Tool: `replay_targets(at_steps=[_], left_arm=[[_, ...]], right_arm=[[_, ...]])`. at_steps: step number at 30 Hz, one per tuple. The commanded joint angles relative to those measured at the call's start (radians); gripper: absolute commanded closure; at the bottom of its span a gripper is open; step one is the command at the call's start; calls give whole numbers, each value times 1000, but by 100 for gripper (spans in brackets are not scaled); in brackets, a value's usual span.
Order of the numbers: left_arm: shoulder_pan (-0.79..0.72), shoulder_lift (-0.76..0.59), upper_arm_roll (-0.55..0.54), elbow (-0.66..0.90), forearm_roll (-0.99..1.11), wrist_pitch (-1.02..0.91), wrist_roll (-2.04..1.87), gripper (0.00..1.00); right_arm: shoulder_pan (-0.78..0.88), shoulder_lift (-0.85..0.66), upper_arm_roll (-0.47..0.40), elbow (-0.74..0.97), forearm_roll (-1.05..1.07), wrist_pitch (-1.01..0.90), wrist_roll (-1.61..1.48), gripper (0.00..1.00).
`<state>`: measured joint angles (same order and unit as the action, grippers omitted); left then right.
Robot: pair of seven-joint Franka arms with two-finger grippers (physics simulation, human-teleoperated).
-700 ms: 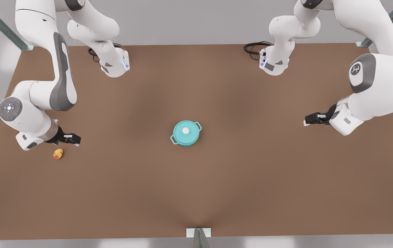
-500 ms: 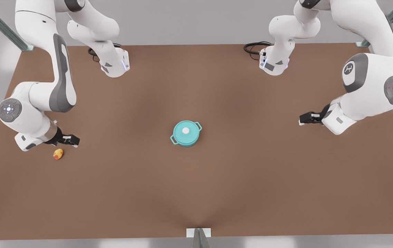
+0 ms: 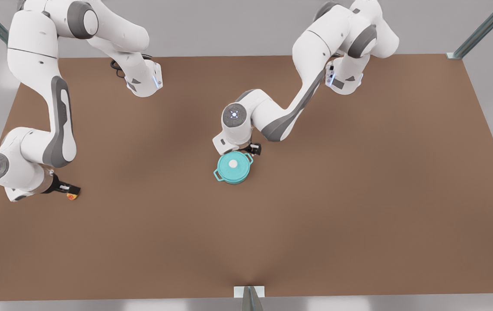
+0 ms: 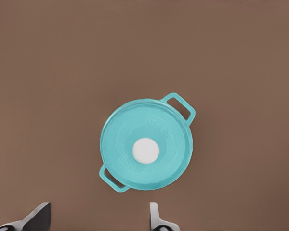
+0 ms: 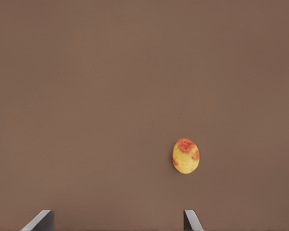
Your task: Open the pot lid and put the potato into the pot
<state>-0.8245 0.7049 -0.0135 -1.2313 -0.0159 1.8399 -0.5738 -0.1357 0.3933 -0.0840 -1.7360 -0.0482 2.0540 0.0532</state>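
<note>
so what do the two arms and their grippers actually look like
Both arms are glossy white with rounded segments, dark grey panels along the links, and grey round joint caps with small lit dots. Black cables coil beside their white bases at the table's far edge. The left gripper and the right gripper are black in the front view; in the wrist views their fingertips look grey.

Pot lid [image 4: 147,143] – smooth, matt; table [image 3: 358,194] – matt.

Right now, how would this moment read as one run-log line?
left gripper: open, above pot lid | lid: on pot | right gripper: open, over potato | potato: on table, not grasped
</note>
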Motion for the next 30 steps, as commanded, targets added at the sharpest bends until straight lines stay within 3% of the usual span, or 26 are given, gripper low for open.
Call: replay_targets(at_steps=[1, 14, 27, 29, 30], left_arm=[[5, 18, 3, -13, 17, 173, -663, 0], [-39, 50, 3, -99, 76, 329, -667, 0], [-41, 117, 3, -97, 116, 384, -673, 0], [-41, 117, 3, -97, 116, 384, -673, 9], [-41, 117, 3, -97, 116, 384, -675, 22]], right_arm=[[-12, 24, 0, 6, 5, 60, -1, 0], [-68, 223, 10, 79, 1, 236, -6, 0], [-107, 200, 10, -96, -7, 385, -138, 0], [-128, 200, 10, -100, -42, 385, -144, 0], [-134, 200, 12, -100, -44, 388, -151, 0]])
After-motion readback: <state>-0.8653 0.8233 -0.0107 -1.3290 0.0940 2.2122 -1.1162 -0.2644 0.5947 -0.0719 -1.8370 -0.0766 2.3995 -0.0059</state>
